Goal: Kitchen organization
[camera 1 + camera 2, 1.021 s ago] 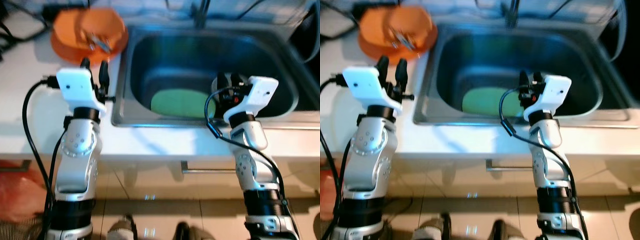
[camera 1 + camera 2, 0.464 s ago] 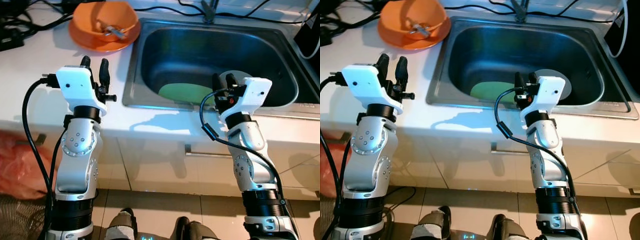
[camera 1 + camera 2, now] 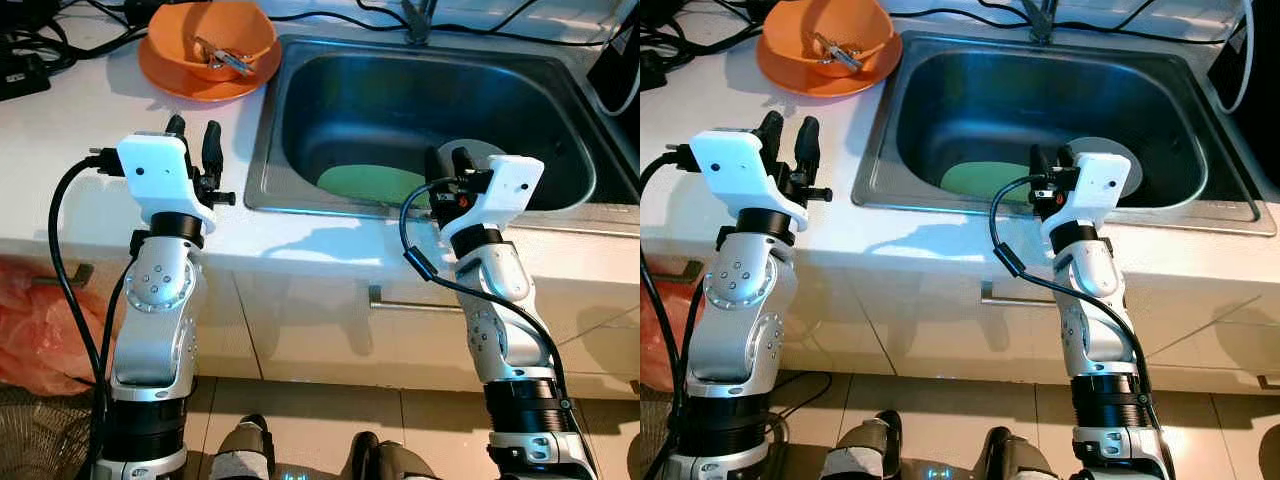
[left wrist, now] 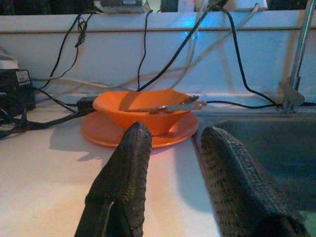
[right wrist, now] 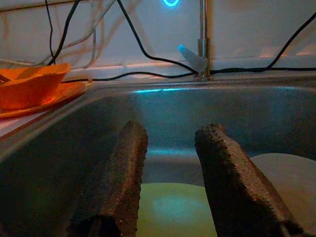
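On the white bench [image 3: 60,140], little looks done: both tools, left [image 3: 192,135] and right [image 3: 447,163], hover released (nothing grasped), orange bowl [image 3: 212,38] at 11 o'clock, green plate [image 3: 372,184] in the sink [image 3: 262,150].

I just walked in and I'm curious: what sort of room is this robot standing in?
Most likely a home kitchen: a steel sink with a tap set in a white counter, and an orange bowl on a plate.
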Available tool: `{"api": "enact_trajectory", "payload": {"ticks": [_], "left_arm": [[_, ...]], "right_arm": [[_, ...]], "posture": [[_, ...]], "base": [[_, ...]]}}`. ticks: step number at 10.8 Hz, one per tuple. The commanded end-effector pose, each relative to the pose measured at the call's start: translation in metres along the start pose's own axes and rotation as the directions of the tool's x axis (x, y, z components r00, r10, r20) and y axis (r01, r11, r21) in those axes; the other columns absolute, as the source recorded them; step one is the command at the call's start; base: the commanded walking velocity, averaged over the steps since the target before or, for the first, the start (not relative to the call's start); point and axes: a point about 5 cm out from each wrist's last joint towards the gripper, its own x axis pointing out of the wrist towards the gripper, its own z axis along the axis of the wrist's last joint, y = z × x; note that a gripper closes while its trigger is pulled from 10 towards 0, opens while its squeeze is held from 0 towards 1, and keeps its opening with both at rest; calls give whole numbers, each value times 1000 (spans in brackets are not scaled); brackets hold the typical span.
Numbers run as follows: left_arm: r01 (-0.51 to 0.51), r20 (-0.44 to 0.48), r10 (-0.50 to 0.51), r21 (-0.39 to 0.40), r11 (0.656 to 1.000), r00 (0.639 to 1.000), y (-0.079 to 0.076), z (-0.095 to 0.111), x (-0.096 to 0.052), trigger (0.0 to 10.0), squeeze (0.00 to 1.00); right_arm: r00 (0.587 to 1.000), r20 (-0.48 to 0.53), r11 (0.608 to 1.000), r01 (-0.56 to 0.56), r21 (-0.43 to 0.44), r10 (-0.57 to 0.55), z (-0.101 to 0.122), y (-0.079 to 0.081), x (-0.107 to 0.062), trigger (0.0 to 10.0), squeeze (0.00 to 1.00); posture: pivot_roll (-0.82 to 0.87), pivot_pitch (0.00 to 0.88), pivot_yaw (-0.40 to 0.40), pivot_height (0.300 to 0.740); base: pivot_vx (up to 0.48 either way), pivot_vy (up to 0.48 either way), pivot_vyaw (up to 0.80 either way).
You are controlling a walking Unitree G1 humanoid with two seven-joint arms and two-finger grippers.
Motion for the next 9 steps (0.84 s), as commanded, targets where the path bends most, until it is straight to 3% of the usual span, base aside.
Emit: {"api": "enact_trajectory", "payload": {"ticks": [1,3,7,9], "left_arm": [[13,14,-13,-7,1000,1000,-2,5,0,10000,0],[13,13,-13,3,1000,1000,-2,5,1,10000,0],[-1,6,0,16,1000,1000,1,5,1,10000,0],[2,3,-2,13,1000,1000,0,4,1,10000,0]], "right_arm": [[1000,-18,1000,18,4,-18,-3,-4,-1,10000,0],[1000,-17,1000,17,3,-17,-3,-4,-1,10000,0],[1000,-14,1000,-8,-13,7,-3,-1,-2,10000,0],[1000,-18,1000,-3,-8,3,-4,-2,-2,10000,0]], "posture": [[204,240,-37,740],[204,238,-36,740],[208,241,-39,740],[205,240,-39,740]], "base": [[0,0,0],[0,0,0],[317,0,378],[336,0,0]]}}
